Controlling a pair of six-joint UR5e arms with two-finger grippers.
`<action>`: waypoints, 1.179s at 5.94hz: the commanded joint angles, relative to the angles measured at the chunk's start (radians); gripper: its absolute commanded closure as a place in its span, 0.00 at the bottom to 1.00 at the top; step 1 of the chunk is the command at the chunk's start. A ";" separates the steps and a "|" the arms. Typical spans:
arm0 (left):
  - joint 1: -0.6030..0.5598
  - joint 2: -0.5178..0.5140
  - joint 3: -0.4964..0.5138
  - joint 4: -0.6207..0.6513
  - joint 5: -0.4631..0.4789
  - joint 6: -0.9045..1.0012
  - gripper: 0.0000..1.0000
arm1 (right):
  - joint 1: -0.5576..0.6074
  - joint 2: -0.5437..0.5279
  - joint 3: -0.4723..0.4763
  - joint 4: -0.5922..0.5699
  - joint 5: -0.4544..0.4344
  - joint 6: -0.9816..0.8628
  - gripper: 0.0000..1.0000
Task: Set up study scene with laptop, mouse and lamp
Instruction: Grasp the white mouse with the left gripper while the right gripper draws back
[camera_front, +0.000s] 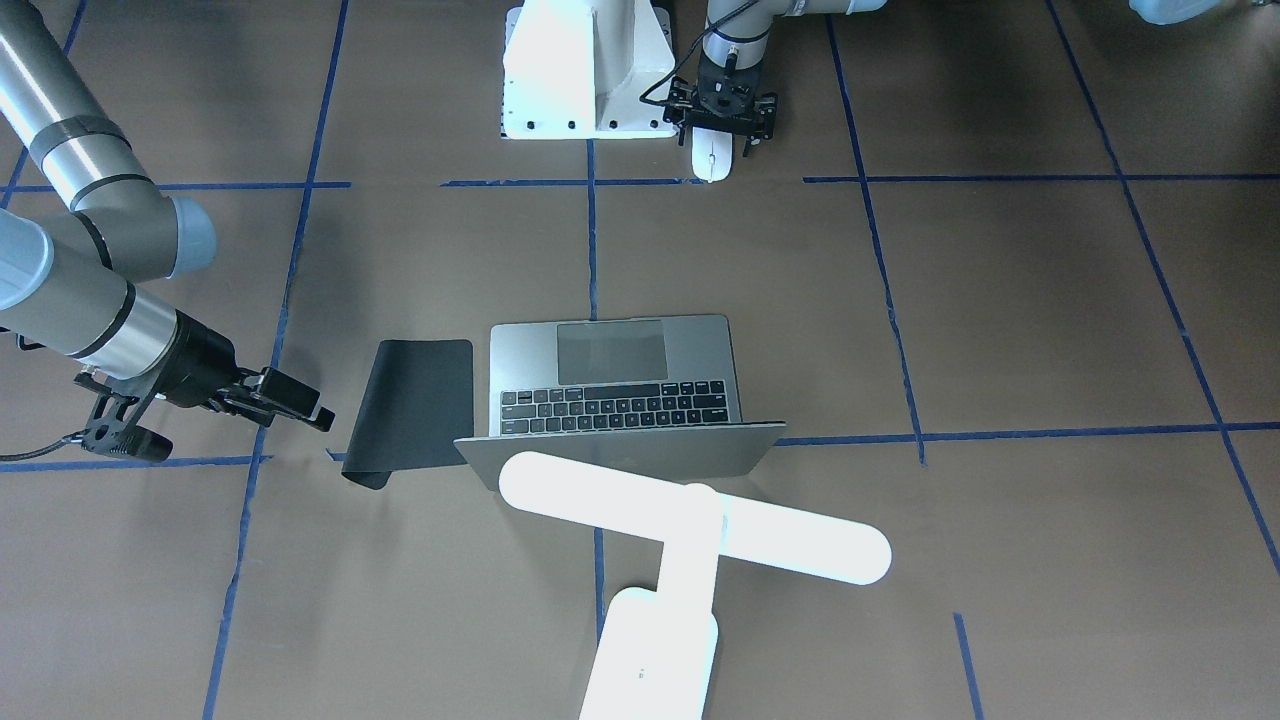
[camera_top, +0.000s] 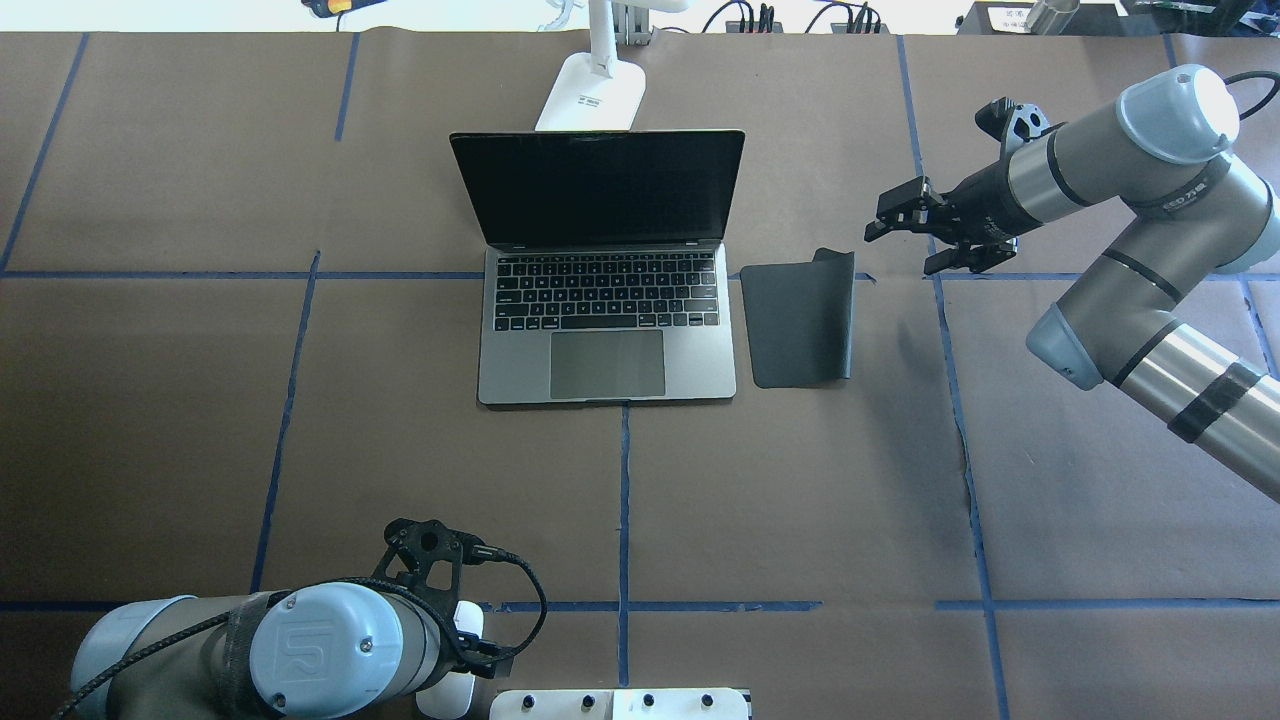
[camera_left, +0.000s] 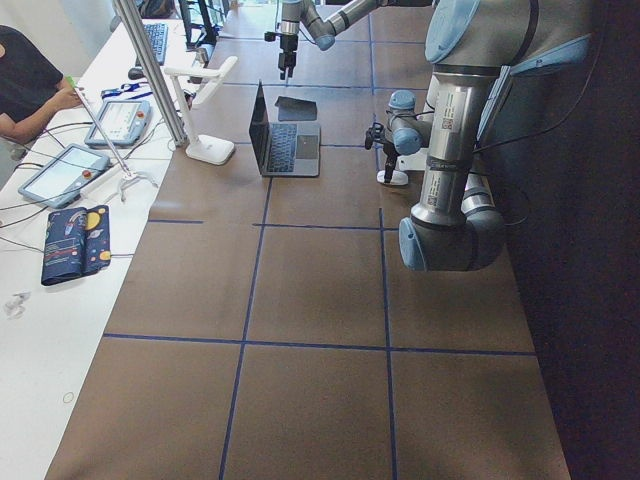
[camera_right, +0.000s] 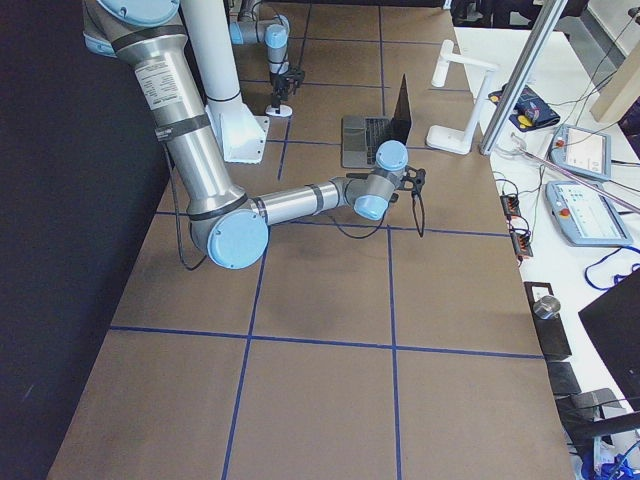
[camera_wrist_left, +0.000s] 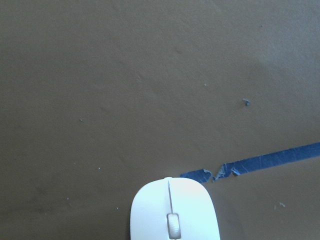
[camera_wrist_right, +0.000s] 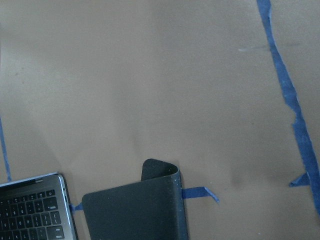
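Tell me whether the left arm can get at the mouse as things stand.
Probably yes. The left gripper hangs right over the mouse beside the white pedestal, and nothing lies between them. The laptop, mat and lamp sit well away from it.

With twelve o'clock pointing away from the robot, the laptop (camera_top: 605, 330) lies near the middle of the table (camera_top: 300, 400), its lid raised along its twelve o'clock edge. The lamp (camera_top: 592, 95) stands just behind the lid, at twelve o'clock. The mat (camera_top: 797, 320) lies just beside the laptop at three o'clock, with its one o'clock corner curled over.

The mouse (camera_front: 711, 160) lies well apart from the laptop, at its seven o'clock. It is just beside the robot pedestal (camera_front: 590, 70), at the pedestal's nine o'clock. The left gripper (camera_front: 727, 125) sits over the mouse's six o'clock end. The right gripper (camera_top: 915, 235) hangs at the mat's two o'clock, apart from it.
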 joint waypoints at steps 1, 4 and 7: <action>0.001 -0.003 0.016 -0.001 -0.003 0.001 0.02 | 0.000 -0.001 0.000 0.001 0.000 0.000 0.00; 0.003 -0.003 0.018 -0.001 -0.004 0.000 0.11 | 0.000 0.001 0.002 0.001 0.000 0.000 0.00; 0.005 -0.004 0.025 -0.001 -0.010 0.000 0.19 | 0.003 -0.002 0.014 0.001 0.003 0.000 0.00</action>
